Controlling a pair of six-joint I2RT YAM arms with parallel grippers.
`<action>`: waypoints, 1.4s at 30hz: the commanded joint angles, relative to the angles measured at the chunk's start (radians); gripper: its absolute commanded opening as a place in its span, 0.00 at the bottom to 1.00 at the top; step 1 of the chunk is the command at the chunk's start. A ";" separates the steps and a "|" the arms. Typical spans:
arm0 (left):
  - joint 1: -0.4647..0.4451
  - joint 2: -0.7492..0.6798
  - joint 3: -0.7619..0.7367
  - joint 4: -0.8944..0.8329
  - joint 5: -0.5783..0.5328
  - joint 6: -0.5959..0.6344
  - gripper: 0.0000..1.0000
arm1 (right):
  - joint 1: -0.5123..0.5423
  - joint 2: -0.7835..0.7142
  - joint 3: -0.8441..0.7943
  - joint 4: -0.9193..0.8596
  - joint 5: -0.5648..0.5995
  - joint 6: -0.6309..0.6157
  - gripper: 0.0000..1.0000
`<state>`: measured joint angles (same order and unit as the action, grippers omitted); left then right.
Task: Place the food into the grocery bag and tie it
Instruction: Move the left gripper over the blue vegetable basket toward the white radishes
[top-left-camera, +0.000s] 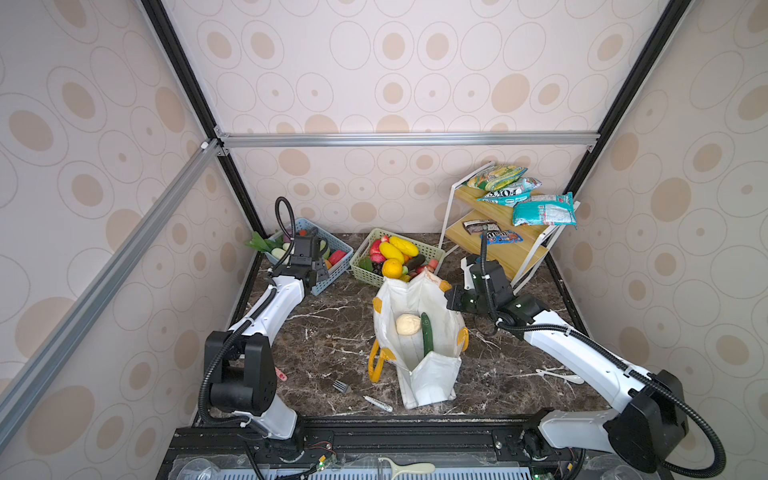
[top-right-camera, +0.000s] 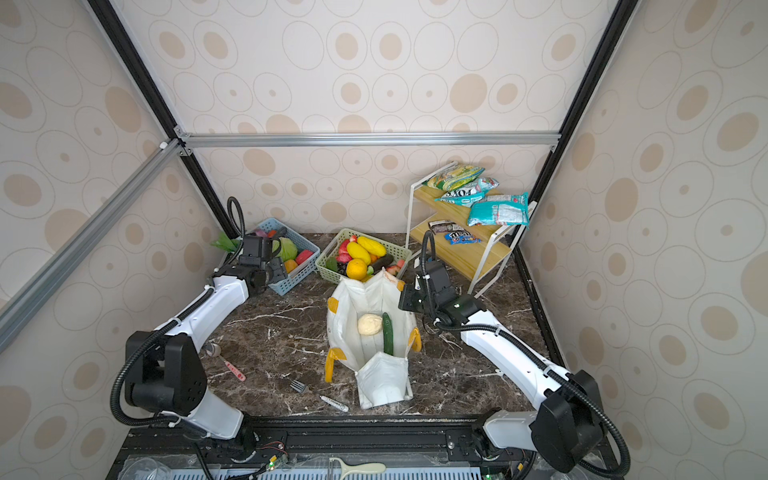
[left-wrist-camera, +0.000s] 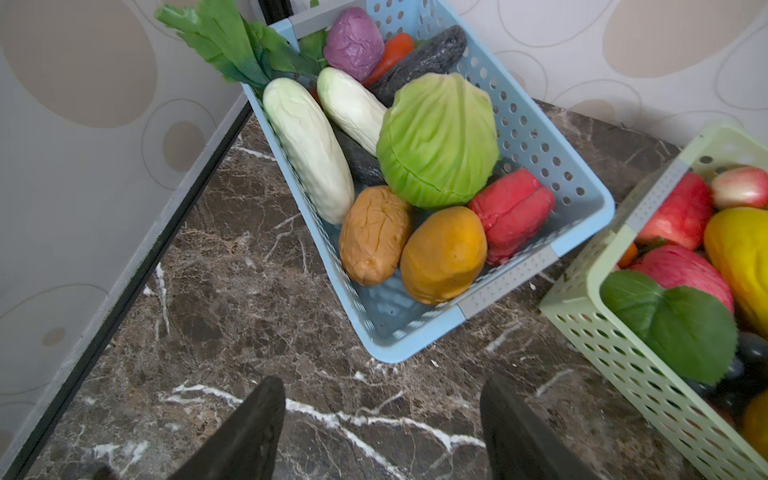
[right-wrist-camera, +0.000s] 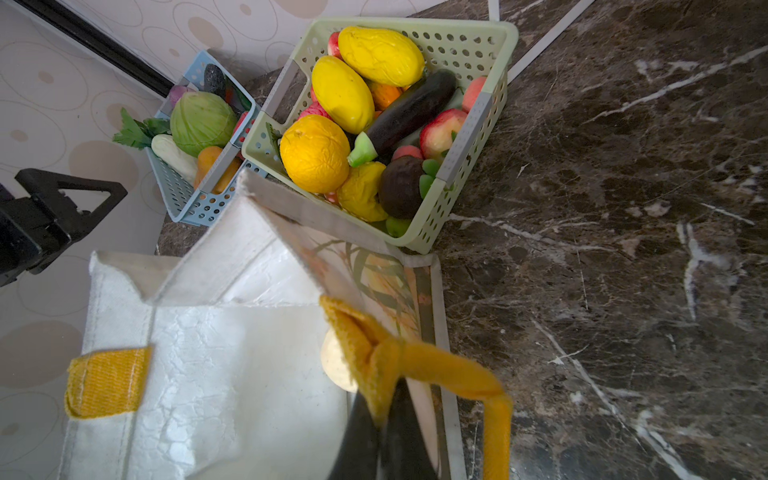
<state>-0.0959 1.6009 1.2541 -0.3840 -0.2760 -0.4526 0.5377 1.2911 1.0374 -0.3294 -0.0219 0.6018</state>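
Note:
The grocery bag (top-left-camera: 432, 374) (top-right-camera: 380, 382) stands open in the middle of the marble table. A beige knobbly ball (top-left-camera: 408, 324) and a dark green cucumber (top-left-camera: 427, 337) lie inside it. My right gripper (right-wrist-camera: 384, 415) (top-left-camera: 451, 300) is shut on the bag's yellow strap handle (right-wrist-camera: 436, 365) at the far right rim. More food fills the blue basket (left-wrist-camera: 540, 137): a long pale cabbage (left-wrist-camera: 307, 145), a round green cabbage (left-wrist-camera: 436, 141), a green leaf (left-wrist-camera: 224, 41) and a red pepper (left-wrist-camera: 513, 216). My left gripper (left-wrist-camera: 382, 380) (top-left-camera: 320, 272) hangs open and empty over the table just short of that basket.
A green basket (top-left-camera: 428, 253) of toy fruit stands behind the bag. A tilted shelf (top-left-camera: 519, 249) with snack packets is at the back right. A fork (top-left-camera: 341, 387), a pen-like stick (top-left-camera: 378, 404), a spoon (top-right-camera: 224, 357) and a white spoon (top-left-camera: 559, 376) lie on the table.

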 joint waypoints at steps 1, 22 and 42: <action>0.032 0.040 0.067 0.031 -0.042 0.022 0.74 | -0.003 0.003 0.024 0.056 0.004 -0.007 0.00; 0.100 0.442 0.456 -0.024 -0.195 0.041 0.69 | -0.005 0.084 0.076 0.088 -0.089 -0.042 0.00; 0.175 0.713 0.773 -0.123 -0.262 0.092 0.72 | -0.007 0.134 0.101 0.100 -0.112 -0.049 0.00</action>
<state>0.0669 2.2906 1.9739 -0.4736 -0.5159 -0.3782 0.5346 1.4235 1.1107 -0.2646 -0.1356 0.5591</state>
